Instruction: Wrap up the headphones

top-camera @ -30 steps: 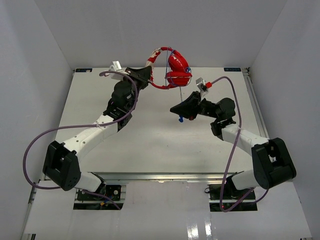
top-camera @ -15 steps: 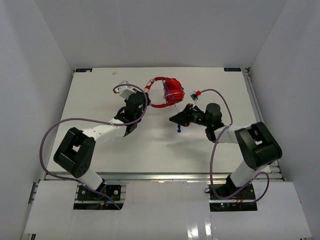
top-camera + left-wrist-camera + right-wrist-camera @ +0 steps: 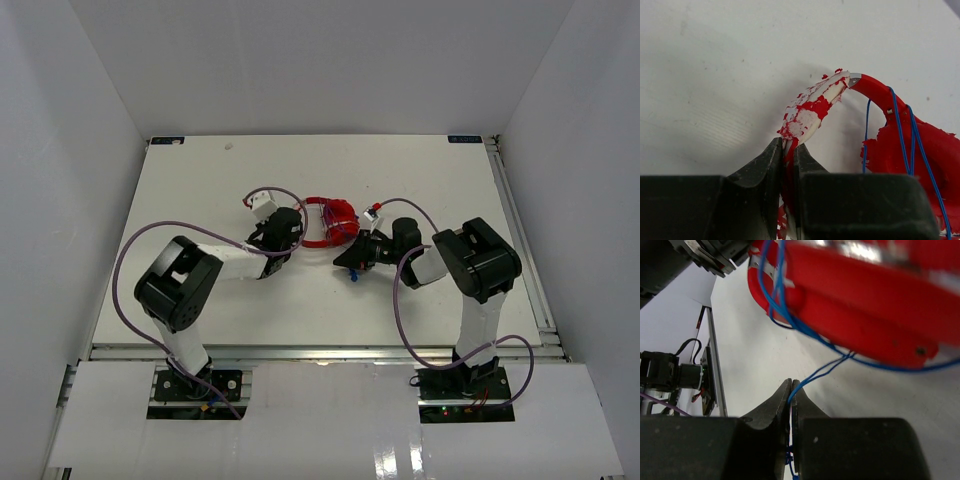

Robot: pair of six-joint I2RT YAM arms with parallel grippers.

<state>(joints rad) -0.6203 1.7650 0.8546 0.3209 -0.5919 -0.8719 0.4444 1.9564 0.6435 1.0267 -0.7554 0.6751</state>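
here, red headphones (image 3: 338,217) at the middle of the white bench (image 3: 190,190) between both arms, left end effector (image 3: 788,148) clenched on the flaking headband (image 3: 812,107), right end effector (image 3: 790,386) pinching the thin blue cable (image 3: 812,376) beside an earcup (image 3: 865,310)

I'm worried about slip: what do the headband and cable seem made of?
Headband: pale padding under a flaking red skin, likely worn faux leather; white patches show through, matte. Cable: thin, smooth blue wire, probably plastic-sheathed, judging by its free bends.
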